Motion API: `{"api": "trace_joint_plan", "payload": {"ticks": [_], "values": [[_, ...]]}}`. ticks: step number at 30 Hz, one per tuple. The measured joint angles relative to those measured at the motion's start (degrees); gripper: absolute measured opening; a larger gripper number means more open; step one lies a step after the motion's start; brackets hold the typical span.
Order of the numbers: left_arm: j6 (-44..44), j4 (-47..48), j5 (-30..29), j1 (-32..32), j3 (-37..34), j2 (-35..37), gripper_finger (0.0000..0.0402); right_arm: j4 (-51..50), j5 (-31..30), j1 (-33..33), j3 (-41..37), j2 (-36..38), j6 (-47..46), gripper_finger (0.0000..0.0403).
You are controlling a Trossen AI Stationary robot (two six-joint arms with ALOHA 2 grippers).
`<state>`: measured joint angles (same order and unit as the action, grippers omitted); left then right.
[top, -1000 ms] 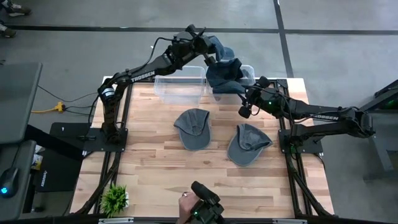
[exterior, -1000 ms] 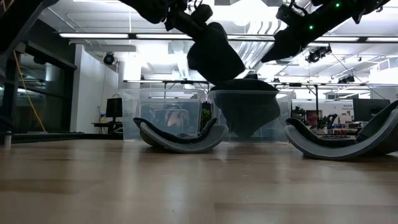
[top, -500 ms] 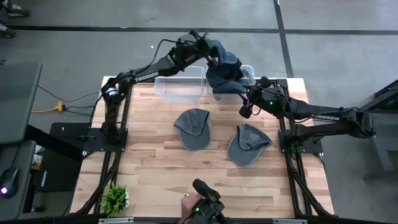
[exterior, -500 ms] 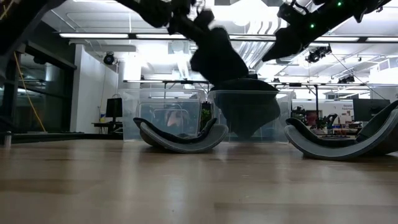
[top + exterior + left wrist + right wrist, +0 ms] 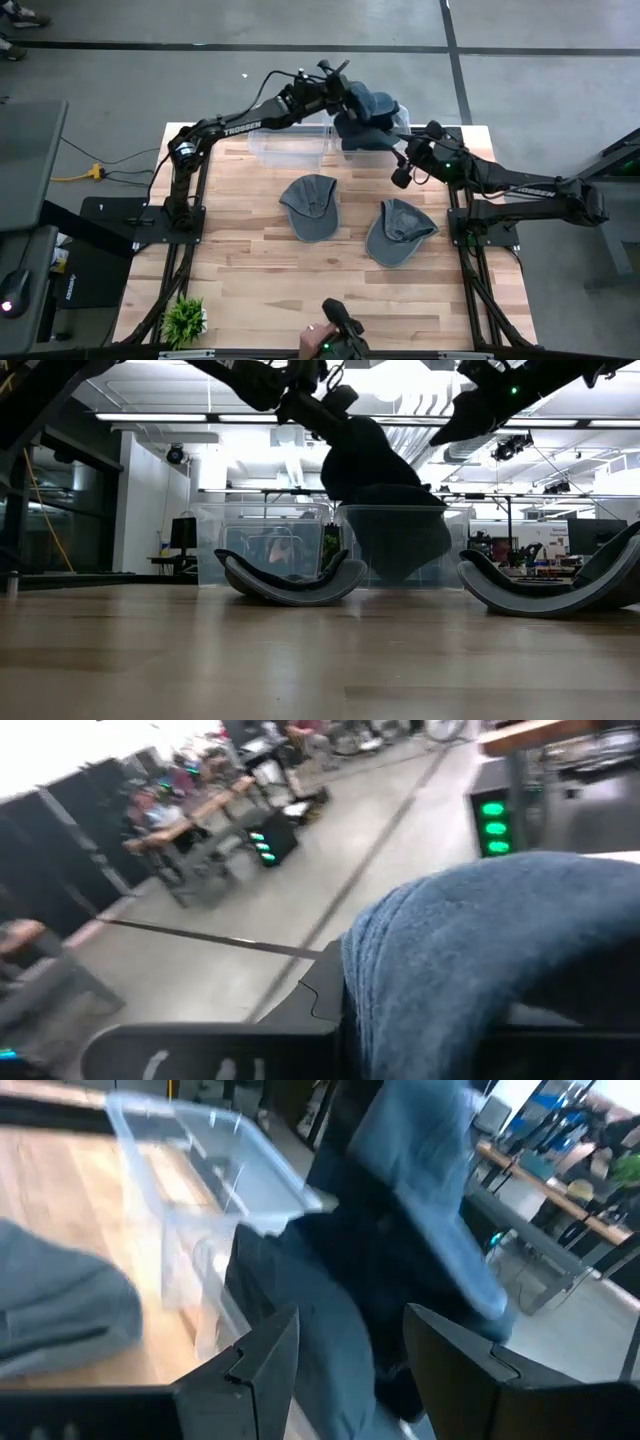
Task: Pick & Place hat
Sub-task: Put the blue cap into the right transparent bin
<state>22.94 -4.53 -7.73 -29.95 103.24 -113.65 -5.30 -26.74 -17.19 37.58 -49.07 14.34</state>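
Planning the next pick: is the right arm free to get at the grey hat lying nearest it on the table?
Probably yes. The right gripper hangs open beside the bin, holding nothing, and the grey hat lies uncovered just below it. The left gripper is busy over the bin with a blue hat.

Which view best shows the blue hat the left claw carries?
High view: the blue hat hangs from the left claw over the right bin. Low view silhouettes it; wrist views crop it.

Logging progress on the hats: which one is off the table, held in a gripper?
The blue hat held by the left gripper over the right-hand bin; two grey hats lie on the table.
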Motion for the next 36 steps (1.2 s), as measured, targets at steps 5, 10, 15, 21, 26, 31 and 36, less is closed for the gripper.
{"api": "trace_joint_plan", "payload": {"ticks": [5, 10, 15, 21, 26, 31, 36], "values": [[-2.3, 3.4, 2.4, 1.2, 0.0, 0.0, 0.0, 4.8, 0.0, 0.0, 0.0, 2.1, 2.2, 0.0177], [-2.5, 5.1, 2.7, 4.2, 0.0, 0.0, 0.0, 8.6, 0.2, 0.0, 0.0, 3.2, 5.9, 0.0177], [-5.0, 9.5, 2.2, 7.3, 0.2, 0.9, 0.0, 10.3, 0.1, 0.0, 0.0, 3.4, 7.6, 0.0177], [-6.7, 21.4, -0.5, 10.8, 7.0, 1.0, 0.0, 10.3, 0.1, 0.0, 0.0, 3.4, 7.8, 0.0177], [0.7, 21.1, -9.5, 13.4, 11.8, 1.1, 0.0, 9.9, -0.1, 0.0, 0.0, 3.4, 8.2, 0.0177], [5.0, 20.8, -13.8, 11.8, 18.5, 1.2, 0.0, 8.7, -0.1, -0.1, 0.0, 3.4, 8.3, 0.0177], [3.9, 21.5, -10.4, 7.2, 22.2, 1.2, 0.0, 7.2, -1.8, 0.0, 0.0, 3.4, 8.2, 0.0177]]}}
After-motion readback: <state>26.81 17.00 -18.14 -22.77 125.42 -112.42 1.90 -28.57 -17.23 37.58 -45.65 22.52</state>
